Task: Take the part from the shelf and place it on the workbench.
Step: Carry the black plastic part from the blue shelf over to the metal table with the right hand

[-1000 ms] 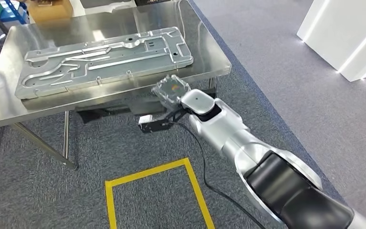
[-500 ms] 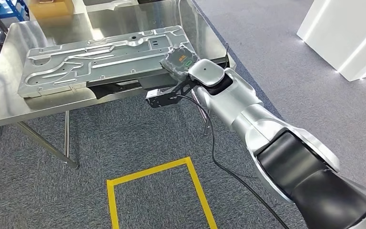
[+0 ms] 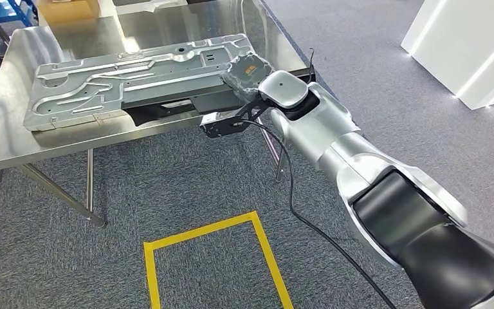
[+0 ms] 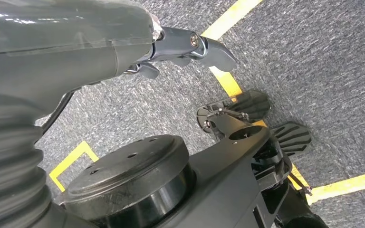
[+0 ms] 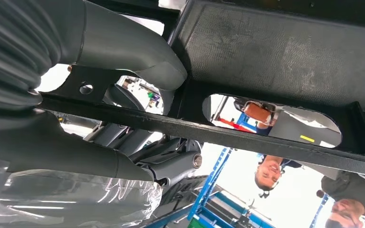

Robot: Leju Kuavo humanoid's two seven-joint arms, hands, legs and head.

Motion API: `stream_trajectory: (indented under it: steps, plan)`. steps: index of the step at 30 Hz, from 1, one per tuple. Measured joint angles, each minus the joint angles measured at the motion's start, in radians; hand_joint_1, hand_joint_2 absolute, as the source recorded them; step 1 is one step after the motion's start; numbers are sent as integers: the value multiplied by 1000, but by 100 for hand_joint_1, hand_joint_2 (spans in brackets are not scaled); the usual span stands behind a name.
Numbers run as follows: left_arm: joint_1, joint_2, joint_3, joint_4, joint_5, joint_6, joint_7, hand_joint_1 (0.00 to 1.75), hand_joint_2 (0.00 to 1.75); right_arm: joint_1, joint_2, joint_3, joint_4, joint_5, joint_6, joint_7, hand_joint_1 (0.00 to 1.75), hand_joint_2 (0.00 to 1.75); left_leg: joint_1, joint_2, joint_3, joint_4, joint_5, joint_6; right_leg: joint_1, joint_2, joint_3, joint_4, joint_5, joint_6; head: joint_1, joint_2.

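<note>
The head view showed the right arm reaching out toward 12 o'clock, its right hand (image 3: 246, 71) wrapped in clear film at the near right corner of the steel workbench (image 3: 13, 145). A long stamped metal panel (image 3: 135, 74) lay across the bench toward 10 o'clock. Over the panel's near edge hung the part (image 3: 167, 109), dark and flat, poking out over the bench's front edge. From there the grip itself could not be made out.

The right wrist view gave what the head view hid: the right hand (image 5: 76, 142) clasped the part (image 5: 275, 47), thick thumb over one side of a slim crossbar and dark fingers on the other. Up close the part was a matte black frame, a textured panel with long rounded cut-outs and a small round hole in one lug. Past the frame's edge two people (image 5: 268, 173) and blue racking (image 5: 214, 185) could be seen.

The left wrist view had the left hand (image 4: 185, 45) hanging over grey carpet crossed by yellow tape (image 4: 228, 83); it held nothing, and I could not tell whether its fingers were spread or curled
</note>
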Motion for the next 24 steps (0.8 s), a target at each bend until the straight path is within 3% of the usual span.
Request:
stream_trajectory:
  steps: [3, 4, 5, 8, 9, 11, 13, 14, 16, 17, 19, 21, 22, 24]
  plan:
    - [-2, -1, 0, 0, 0, 0, 2, 0, 175, -6, -7, 9, -7, -5, 2, 0, 175, 175, 5, 3, 12, -21, 11, 13, 0, 0, 4, -6, 0, 11, 0, 0]
    - [-3, -1, 0, 0, 0, -1, 2, 0, 175, -10, -9, 11, -10, -8, 3, 1, 175, 175, 8, 4, 20, -32, 17, 17, 1, -1, -3, 12, -14, 15, 0, 0]
    - [-4, -2, 0, 0, 0, -1, 2, 0, 175, -15, -12, 13, -12, -11, 4, 2, 175, 175, 12, 6, 27, -41, 22, 19, 0, -2, -22, 53, -37, 19, 0, 0]
    - [-5, -3, 0, 0, -1, -1, 2, 0, 175, -24, -18, 20, -13, -14, 7, 3, 175, 175, 16, 6, 35, -40, 16, 17, -14, -5, -115, 245, -114, 33, 0, 0]
    - [-5, -3, 0, 0, -1, -1, 2, 0, 175, -23, -19, 22, -13, -15, 9, 3, 175, 175, 18, 6, 36, -39, 14, 15, -18, -6, -134, 282, -122, 37, 0, 0]
    - [-5, -3, 0, 0, -1, -1, 2, 0, 175, -22, -21, 24, -13, -14, 10, 3, 175, 175, 20, 6, 38, -37, 10, 12, -22, -7, -145, 300, -120, 40, 0, 0]
    - [-5, -3, 0, 0, -1, -1, 2, 0, 175, -22, -21, 25, -13, -14, 10, 3, 175, 175, 20, 5, 38, -36, 10, 12, -22, -7, -145, 299, -118, 40, 0, 0]
    - [-5, -3, 0, 0, -1, -1, 2, 0, 175, -23, -22, 26, -13, -15, 10, 3, 175, 175, 23, 5, 39, -33, 7, 9, -24, -8, -134, 277, -103, 42, 0, 0]
    - [-5, -3, 1, 0, 0, -2, 3, 0, 175, -26, -25, 29, -14, -15, 11, 3, 175, 175, 29, 2, 38, -17, -13, -5, -30, -12, -82, 177, -57, 49, 0, 0]
    - [-5, -3, 1, 0, 1, -3, 3, 0, 175, -28, -27, 33, -16, -17, 12, 4, 175, 175, 31, 2, 38, -6, -29, -17, -30, -14, -49, 114, -38, 45, 0, 0]
    - [-7, -2, 1, 0, 2, -6, 2, 0, 175, -34, -32, 38, -20, -23, 15, 5, 175, 175, 34, 3, 43, 8, -59, -42, -27, -13, -7, 41, -39, 26, -1, 0]
    - [-8, -2, 1, 0, 2, -6, 2, 0, 175, -38, -33, 41, -26, -30, 17, 6, 175, 175, 37, 4, 42, 32, -75, -55, -27, -11, 4, 37, -53, 5, -2, 0]
    - [-10, -2, 1, 0, 2, -7, 2, 0, 175, -40, -32, 42, -28, -34, 17, 7, 175, 175, 38, 5, 20, 75, -92, -59, -28, -11, 13, 34, -60, -2, -2, 0]
    - [-11, -2, 1, 0, 3, -8, 1, 0, 175, -38, -31, 43, -31, -38, 16, 9, 175, 175, 40, 5, -66, 215, -132, -63, -25, -10, 32, 32, -77, -9, -2, 0]
